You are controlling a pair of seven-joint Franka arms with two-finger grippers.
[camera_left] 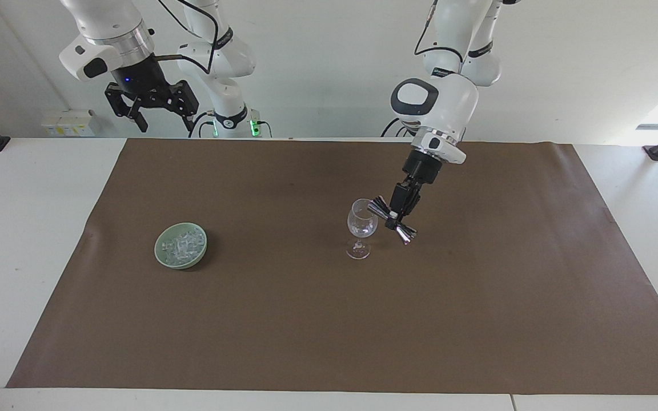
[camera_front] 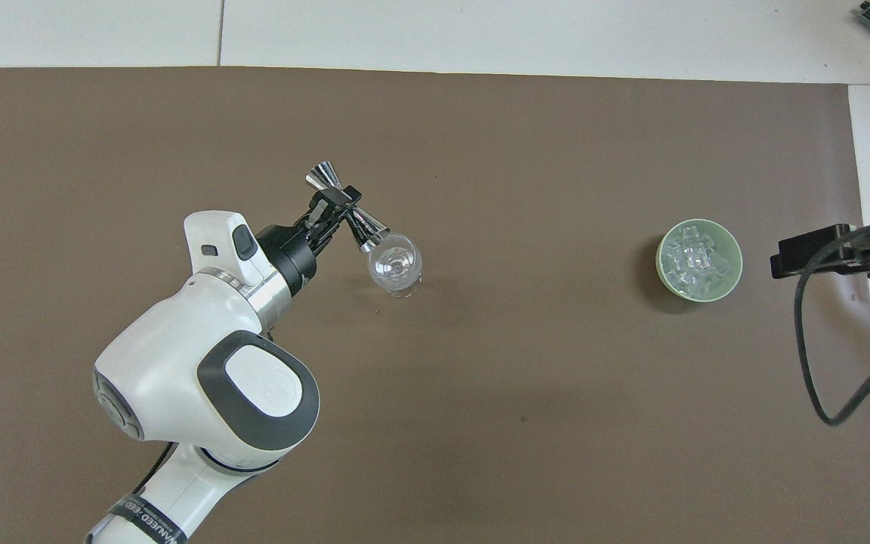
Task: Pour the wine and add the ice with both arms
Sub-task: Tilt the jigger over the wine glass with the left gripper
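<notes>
A clear wine glass point(camera_left: 361, 225) point(camera_front: 396, 266) stands upright mid-mat. My left gripper point(camera_left: 396, 216) point(camera_front: 335, 204) is shut on the waist of a silver double-ended jigger point(camera_left: 400, 230) point(camera_front: 363, 227). The jigger is tilted, with one cup at the glass's rim, on the side toward the left arm's end. No wine shows; the glass looks clear. The ice point(camera_left: 182, 245) point(camera_front: 695, 258) is heaped in a pale green bowl point(camera_left: 159, 252) point(camera_front: 661, 264) toward the right arm's end. My right gripper point(camera_left: 163, 120) point(camera_front: 820, 253) waits open, raised over the mat's edge beyond the bowl.
A brown mat point(camera_left: 306, 331) point(camera_front: 526, 423) covers most of the white table point(camera_left: 32, 228). The left arm's big white elbow point(camera_front: 208, 378) hangs over the mat nearer to the robots than the glass. A black cable point(camera_front: 812, 363) droops from the right arm.
</notes>
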